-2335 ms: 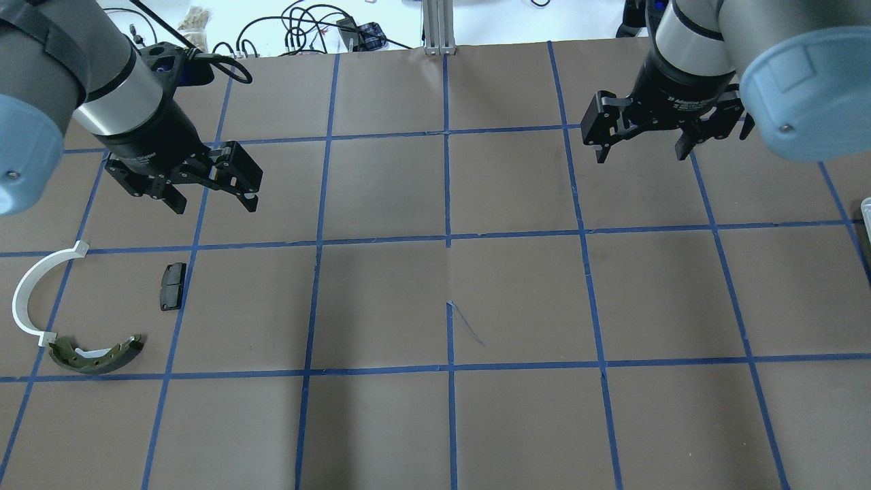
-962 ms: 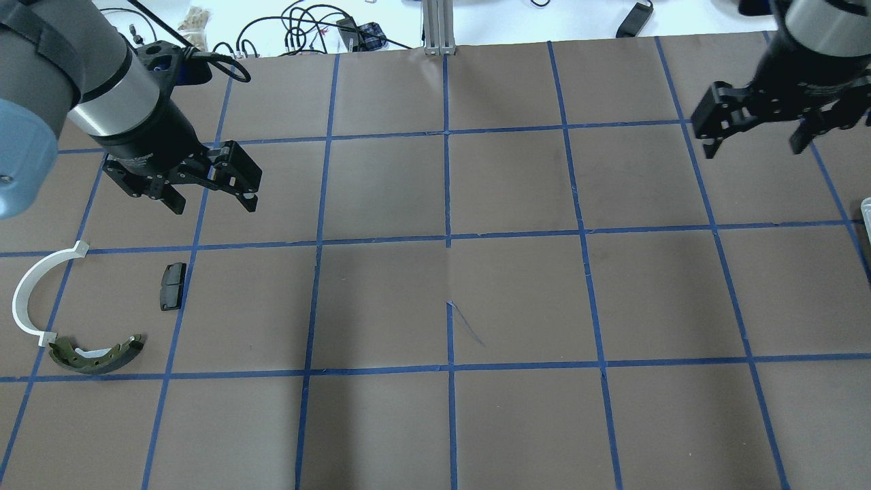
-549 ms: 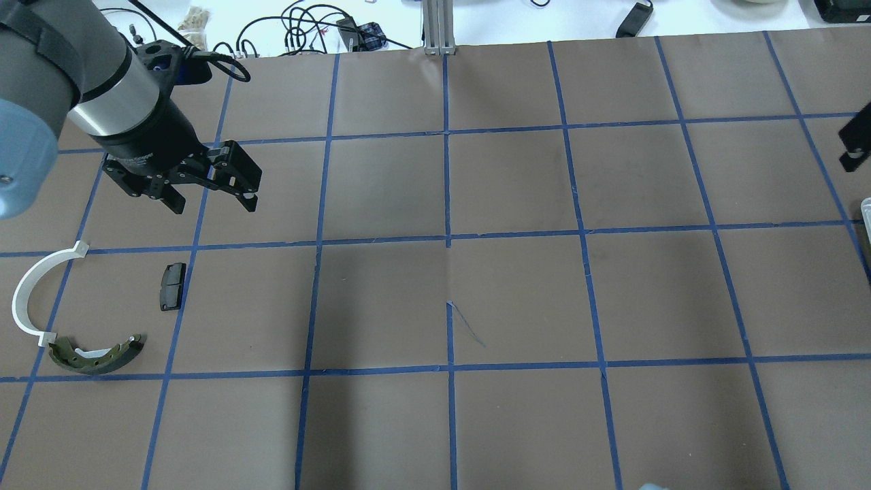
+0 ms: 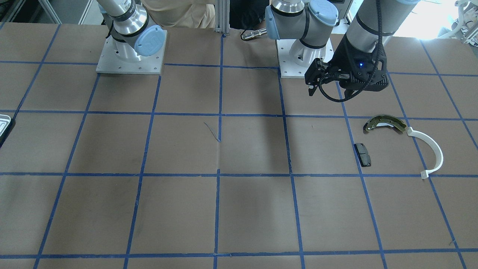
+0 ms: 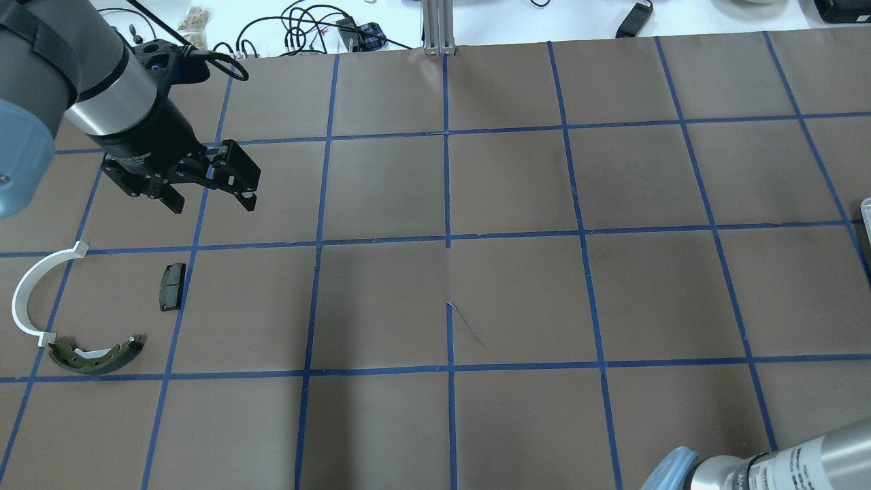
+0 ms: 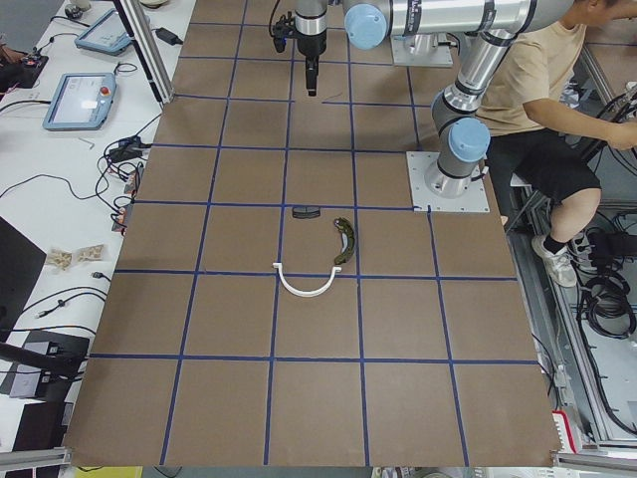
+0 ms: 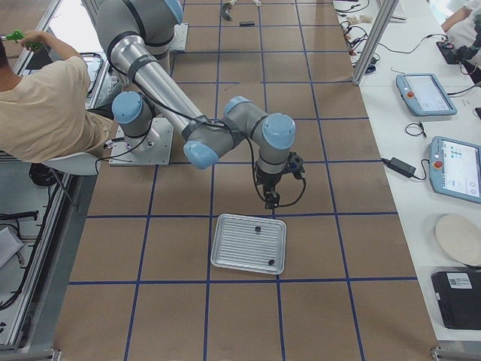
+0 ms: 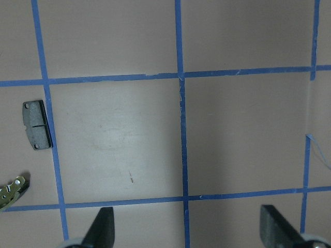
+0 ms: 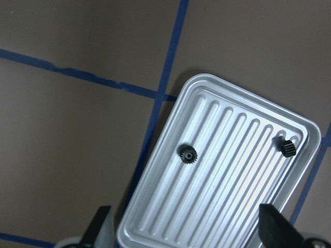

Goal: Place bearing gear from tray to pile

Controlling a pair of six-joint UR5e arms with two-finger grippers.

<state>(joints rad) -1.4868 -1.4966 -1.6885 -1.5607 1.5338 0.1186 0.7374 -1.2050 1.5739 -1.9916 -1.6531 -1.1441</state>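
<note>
Hanging the right end effector (image 9: pixel 189 230) up in the air close by the tray (image 9: pixel 232 175), released, both fingers (image 9: pixel 103 227) spread wide and gripping nothing. Looking down from that wrist onto the tray, lying flat on the brown bench (image 5: pixel 517 292) with raised ribs along its floor. Showing one small black gear (image 9: pixel 187 154) on the ribs near the middle of one long side of the tray. Showing another small black gear (image 9: pixel 287 147) in a corner of the tray, right by the rim, well apart from the first. Holding the left end effector (image 5: pixel 214 203) far from the tray, up over the other end of the bench, released too, fingers wide apart with nothing between them. Finding the pile (image 4: pixel 362 154) far from the tray as well, down on the bench by that end effector: a small black pad (image 5: pixel 172 286), a white plastic arc (image 5: pixel 27 292) and an olive curved brake shoe (image 5: pixel 95 357). Seeing one tip of the arc right at one tip of the shoe; touching or not, cannot tell. Seeing the pad apart from both
</note>
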